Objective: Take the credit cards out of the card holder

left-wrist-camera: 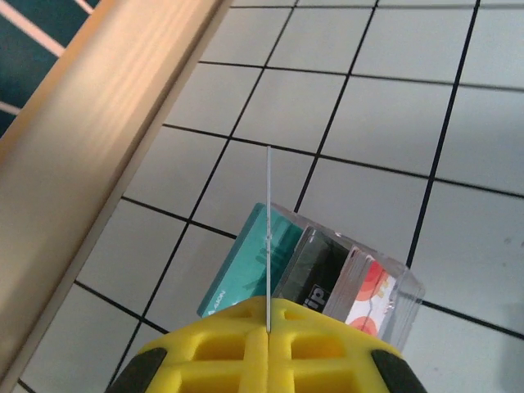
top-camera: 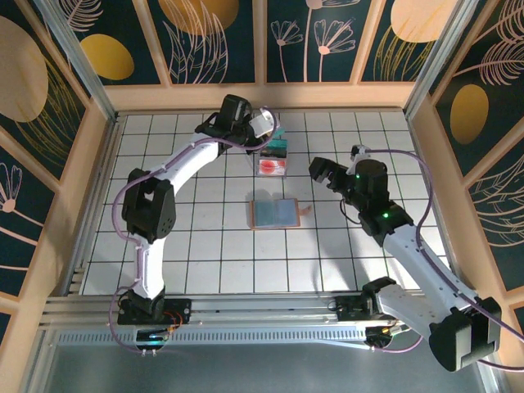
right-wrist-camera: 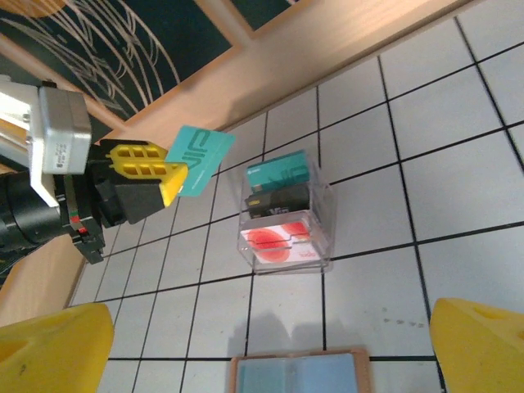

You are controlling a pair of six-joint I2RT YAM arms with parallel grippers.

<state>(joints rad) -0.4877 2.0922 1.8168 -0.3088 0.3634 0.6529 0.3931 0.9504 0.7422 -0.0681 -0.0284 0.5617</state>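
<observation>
Holding: the left gripper (right-wrist-camera: 173, 176) is pinching a thin teal-green plastic card (right-wrist-camera: 201, 155) between its yellow fingers, jaws pressed tight onto the card's lower edge. In its own wrist view the card is showing edge-on as a fine upright line.
Reason for the hold: the card is hanging in the air near the far end of a clear plastic box (right-wrist-camera: 326, 221). Judging by this, the arm is lining it up to slide it in on edge beside the others.
Box contents: a second teal-green card (right-wrist-camera: 278, 172), a dark card (right-wrist-camera: 278, 199) and a pale pink-white card with a red circle (right-wrist-camera: 277, 239) are sitting in a row inside, which is why the box is reading as the drop-off place.
Card holder: the tan leather folding card holder (top-camera: 273, 214) is lying open and flat on the white gridded table (top-camera: 205, 246), near the box on the robot's side. Its blue-grey lining is facing up and a small strap tab is sticking out on its right. No card edge is showing from it, though the pockets are too small to tell for sure.
Right gripper: the right gripper (top-camera: 322, 170) is hovering just right of the box, jaws spread wide and gripping nothing, likely keeping out of the left arm's way.
Progress: the task is looking nearly done.
</observation>
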